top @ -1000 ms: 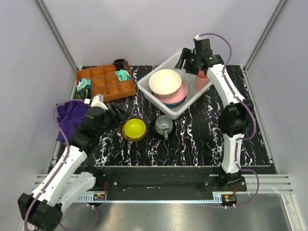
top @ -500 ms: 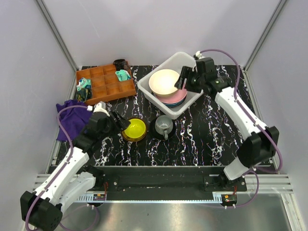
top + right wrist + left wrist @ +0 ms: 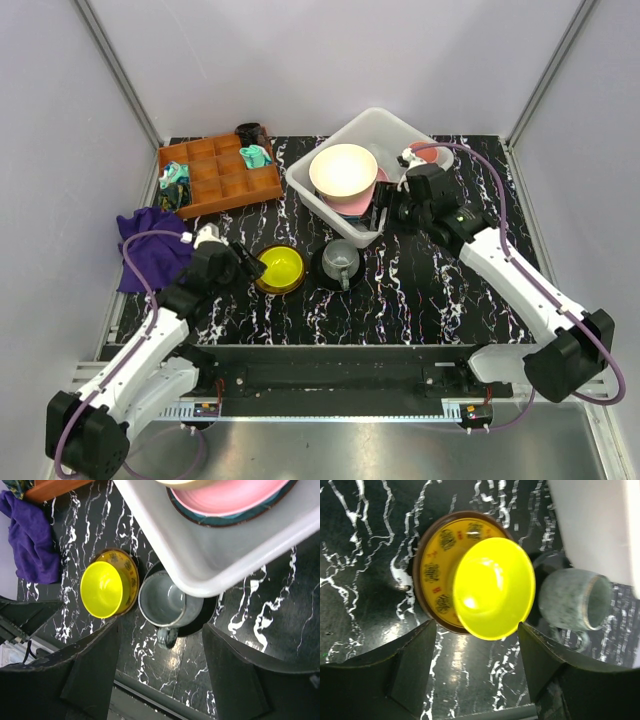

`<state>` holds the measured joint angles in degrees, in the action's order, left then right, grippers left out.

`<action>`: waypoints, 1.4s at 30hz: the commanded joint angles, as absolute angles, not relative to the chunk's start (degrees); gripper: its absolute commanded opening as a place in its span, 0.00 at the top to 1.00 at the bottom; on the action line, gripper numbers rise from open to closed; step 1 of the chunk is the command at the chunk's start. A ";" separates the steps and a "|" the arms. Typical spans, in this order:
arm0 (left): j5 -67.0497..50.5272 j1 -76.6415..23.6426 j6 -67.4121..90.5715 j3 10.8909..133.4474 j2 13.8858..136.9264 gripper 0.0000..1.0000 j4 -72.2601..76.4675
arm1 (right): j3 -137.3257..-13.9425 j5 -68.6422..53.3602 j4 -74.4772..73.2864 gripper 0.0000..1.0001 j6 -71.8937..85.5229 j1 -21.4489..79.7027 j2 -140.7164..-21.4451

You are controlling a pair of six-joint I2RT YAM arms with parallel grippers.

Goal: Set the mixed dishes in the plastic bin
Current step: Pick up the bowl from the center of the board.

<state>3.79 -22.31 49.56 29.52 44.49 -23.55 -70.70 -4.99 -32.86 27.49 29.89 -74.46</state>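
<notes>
Yellow bowl [image 3: 492, 587] before left end effector [image 3: 476, 630]

**Dishes, counted by kind.** One translucent white rectangular plastic bin [image 3: 210, 565]. Inside the bin: one cream bowl [image 3: 343, 170], one coral-pink cup and two stacked plates, a pink plate [image 3: 230, 497] and a blue-rimmed plate [image 3: 239, 519]. Outside the bin, near side: one small yellow bowl [image 3: 493, 587], one grey mug [image 3: 167, 600] and two saucers, a black saucer [image 3: 322, 276] and a yellow brown-rimmed saucer [image 3: 437, 575].

The worktop [image 3: 420, 290] is black with white veins, a marble look, smooth and shiny enough to throw back the lamps. The bin [image 3: 210, 565] is milky, half-clear plastic, smooth and dull. The yellow bowl [image 3: 492, 587] has a high-gloss glaze (a bright glare spot sits inside it). The mug [image 3: 570, 600] wears a speckled grey, stony glaze. The cloth [image 3: 30, 535] is soft purple fabric; the tray [image 3: 225, 185] looks wooden.
</notes>
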 commanded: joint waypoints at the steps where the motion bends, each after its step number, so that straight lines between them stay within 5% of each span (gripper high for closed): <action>1: 6.42 -22.59 50.62 27.87 46.49 0.32 -18.82 | -68.47 -4.22 -32.43 0.25 29.70 30.32 -71.28; 8: 6.24 -22.85 50.01 28.12 52.38 0.35 -14.86 | -65.57 -4.39 -32.34 0.25 30.06 30.41 -69.61; 20: 5.89 -22.94 48.96 28.21 59.41 0.58 -10.02 | -64.42 -4.48 -32.17 0.25 30.59 30.41 -68.82; 35: 5.80 -23.12 48.52 27.34 64.51 0.63 -7.21 | -63.28 -4.31 -32.26 0.24 30.67 30.41 -67.59; 42: 5.71 -23.20 48.60 27.51 66.00 0.76 -6.33 | -62.75 -4.48 -32.78 0.24 30.50 30.50 -67.06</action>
<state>4.80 -22.94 49.34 27.59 65.39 -9.47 -63.29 -5.08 -32.86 30.33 30.00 -68.99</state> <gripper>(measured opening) 0.263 0.759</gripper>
